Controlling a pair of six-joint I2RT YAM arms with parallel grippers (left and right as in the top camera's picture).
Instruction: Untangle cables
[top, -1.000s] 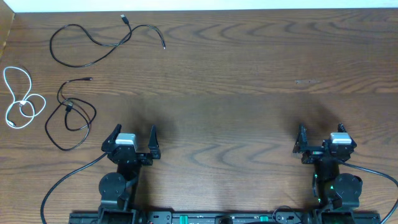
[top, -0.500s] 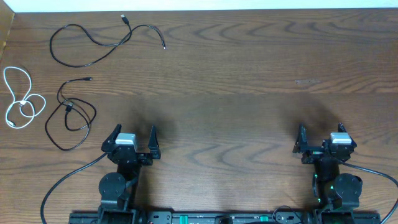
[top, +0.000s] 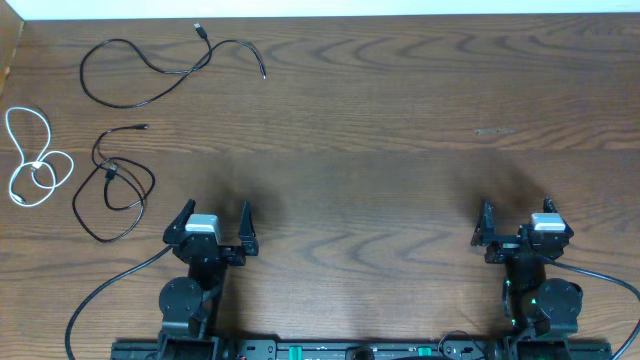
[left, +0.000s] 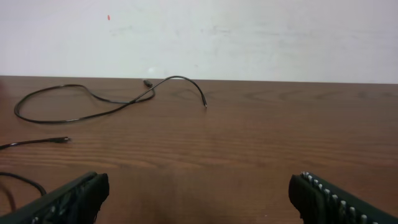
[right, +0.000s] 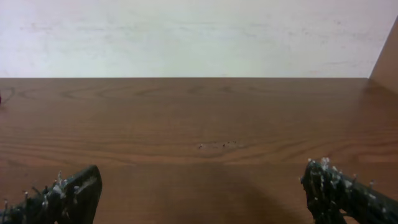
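Note:
Three cables lie apart at the table's far left. One black cable (top: 150, 72) snakes along the back and also shows in the left wrist view (left: 112, 107). A second black cable (top: 112, 190) is loosely looped in front of it; its plug end shows in the left wrist view (left: 37, 142). A white cable (top: 35, 160) is coiled at the left edge. My left gripper (top: 213, 222) (left: 199, 196) is open and empty, to the right of the looped black cable. My right gripper (top: 515, 222) (right: 202, 196) is open and empty at the front right, far from all cables.
The wooden table (top: 400, 130) ends at a pale wall at the back. The arms' thick black cables trail off the front edge on the left (top: 100, 295) and on the right (top: 600, 275). A faint scuff mark (top: 492, 131) is on the wood.

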